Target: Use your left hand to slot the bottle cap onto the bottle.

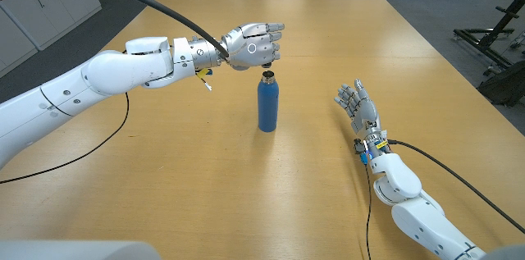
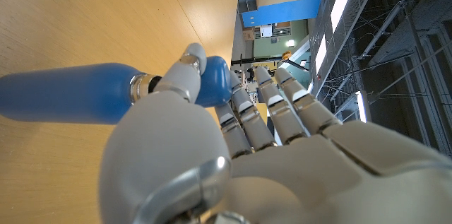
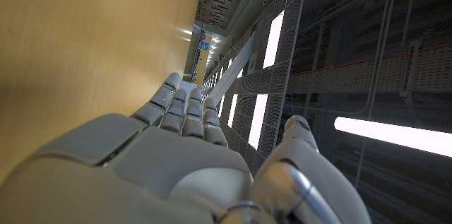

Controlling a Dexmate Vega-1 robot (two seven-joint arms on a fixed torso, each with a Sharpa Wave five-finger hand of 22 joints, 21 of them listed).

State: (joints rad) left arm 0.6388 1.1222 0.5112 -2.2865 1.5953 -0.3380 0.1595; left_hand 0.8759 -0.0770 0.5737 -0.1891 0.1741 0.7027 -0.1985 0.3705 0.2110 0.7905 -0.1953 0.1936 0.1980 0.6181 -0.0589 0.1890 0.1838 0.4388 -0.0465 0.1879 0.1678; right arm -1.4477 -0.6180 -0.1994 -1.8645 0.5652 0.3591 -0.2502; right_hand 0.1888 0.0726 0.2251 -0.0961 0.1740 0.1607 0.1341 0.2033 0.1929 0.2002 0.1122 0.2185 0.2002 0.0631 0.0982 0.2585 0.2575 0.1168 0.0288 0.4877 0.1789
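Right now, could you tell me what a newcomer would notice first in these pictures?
A blue bottle stands upright mid-table. The left robot hand hovers just over its neck, holding the blue cap at the bottle's mouth. The right robot hand waits apart on the right, fingers spread.

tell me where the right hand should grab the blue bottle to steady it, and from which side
Probably around the blue bottle's straight middle body, coming from the robot's right. It stands upright on the table, so a sideways wrap suits its round wall. The left hand hovers over the neck with the bottle cap, so the top is taken, while the right hand waits open on that side.
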